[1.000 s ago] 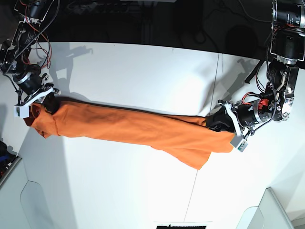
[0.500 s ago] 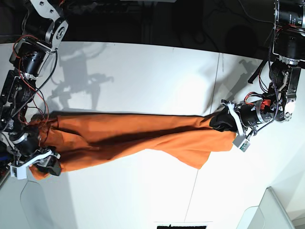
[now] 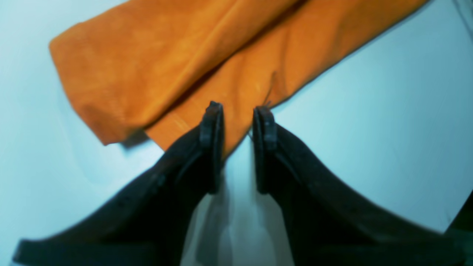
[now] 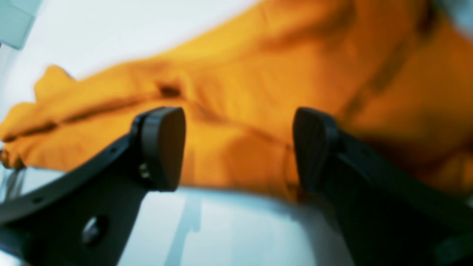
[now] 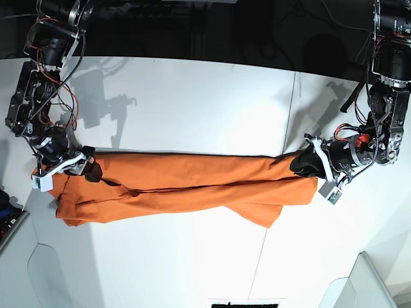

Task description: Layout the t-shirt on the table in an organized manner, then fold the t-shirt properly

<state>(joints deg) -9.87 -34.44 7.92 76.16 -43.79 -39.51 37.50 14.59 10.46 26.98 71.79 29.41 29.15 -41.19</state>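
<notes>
The orange t-shirt (image 5: pixel 186 183) lies in a long rumpled band across the white table (image 5: pixel 192 96). My right gripper (image 5: pixel 83 168) hovers at the shirt's left end. In the right wrist view that gripper (image 4: pixel 238 147) is open wide, with the t-shirt (image 4: pixel 258 74) lying beyond the pads, untouched. My left gripper (image 5: pixel 307 163) hovers over the upper right corner of the shirt. In the left wrist view that gripper (image 3: pixel 238 114) has its jaws nearly together, and an edge of the t-shirt (image 3: pixel 147 62) lies beyond the narrow gap.
A thin dark seam (image 5: pixel 290 122) crosses the table right of centre. Pale grey bins stand at the near left (image 5: pixel 13 247) and near right (image 5: pixel 366 282) corners. Beyond the far table edge lie dark cables and arm mounts.
My right gripper swung the shirt's left end toward the near edge, came partway back, opened and let it go. The shirt now lies as a wider band. The left arm barely moved.
</notes>
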